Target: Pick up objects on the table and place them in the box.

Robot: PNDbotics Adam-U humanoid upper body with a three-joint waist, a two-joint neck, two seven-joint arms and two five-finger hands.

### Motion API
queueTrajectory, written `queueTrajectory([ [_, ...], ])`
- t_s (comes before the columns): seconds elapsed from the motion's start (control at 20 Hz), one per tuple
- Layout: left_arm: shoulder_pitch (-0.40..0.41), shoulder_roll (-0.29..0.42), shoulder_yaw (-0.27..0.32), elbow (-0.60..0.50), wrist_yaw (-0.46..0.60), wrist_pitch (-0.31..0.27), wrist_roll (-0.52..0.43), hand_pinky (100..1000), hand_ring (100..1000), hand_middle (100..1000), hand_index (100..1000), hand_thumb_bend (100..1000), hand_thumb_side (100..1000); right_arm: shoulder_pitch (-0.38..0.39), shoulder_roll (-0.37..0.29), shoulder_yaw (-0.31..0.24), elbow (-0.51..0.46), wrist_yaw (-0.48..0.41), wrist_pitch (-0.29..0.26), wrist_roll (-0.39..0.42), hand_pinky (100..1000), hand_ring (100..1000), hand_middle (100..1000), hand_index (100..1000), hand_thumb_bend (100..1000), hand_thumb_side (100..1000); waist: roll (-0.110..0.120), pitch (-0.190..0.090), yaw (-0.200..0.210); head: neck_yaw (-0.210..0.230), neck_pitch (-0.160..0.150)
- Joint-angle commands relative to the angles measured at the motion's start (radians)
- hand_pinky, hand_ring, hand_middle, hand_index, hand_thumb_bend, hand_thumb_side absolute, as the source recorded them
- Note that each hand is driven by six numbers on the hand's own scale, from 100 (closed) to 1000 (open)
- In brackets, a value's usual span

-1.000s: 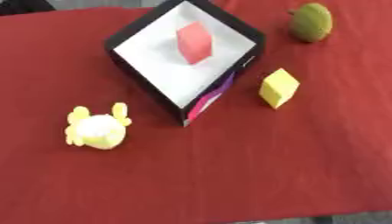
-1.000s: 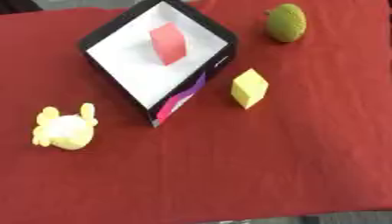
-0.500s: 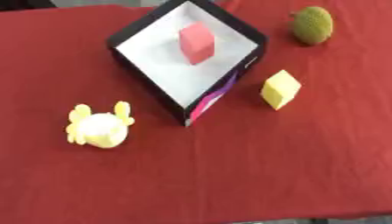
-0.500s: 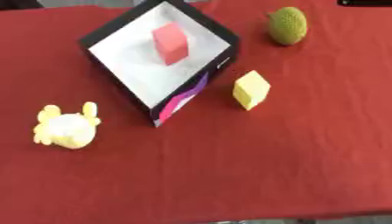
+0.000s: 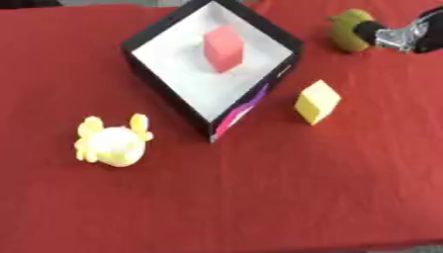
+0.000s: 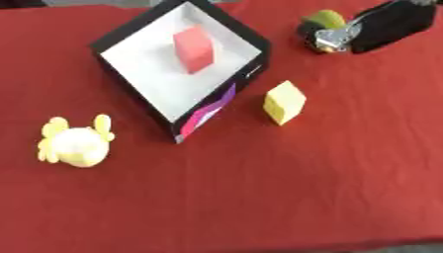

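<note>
Box (image 6: 138, 84), down-left of right hand (image 6: 380, 22): red block (image 6: 194, 48) already inside. Plush (image 6: 76, 144) farthest, untouched. Yellow cube (image 6: 285, 102) below hand, untouched. Green fruit (image 6: 327, 20) not yet reached; finger state cannot be told.

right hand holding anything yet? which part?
Cannot tell. The right hand is above the green object, covering its near side, but whether the fingers have closed is not visible. Left hand not in view.

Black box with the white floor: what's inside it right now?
The black box holds one red block standing on its white floor. Nothing else shows inside; the strip behind its near walls is hidden.
</note>
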Motion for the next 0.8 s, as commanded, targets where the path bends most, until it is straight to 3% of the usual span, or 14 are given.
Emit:
queueTrajectory([
  [0.05,-0.007,0.015,0.005,-0.014,0.003,-0.001,-0.009,912,788,782,902,237,600,-0.021,-0.041,0.025,-0.023,-0.008,0.015,0.049,874,837,827,877,221,573,-0.015,-0.016,0.004,-0.008,-0.001],
  [0.45,0.004,0.007,0.008,-0.014,0.004,0.002,-0.022,914,790,783,900,231,613,-0.047,-0.022,0.081,-0.037,-0.008,0.078,0.070,868,834,835,878,224,511,-0.010,-0.012,0.011,-0.018,-0.001],
  [0.8,0.014,-0.003,0.008,-0.014,0.007,0.009,-0.031,916,791,784,898,227,627,-0.056,0.007,0.130,0.006,0.017,0.093,0.129,879,826,833,870,265,302,-0.006,-0.003,0.015,-0.027,-0.001],
])
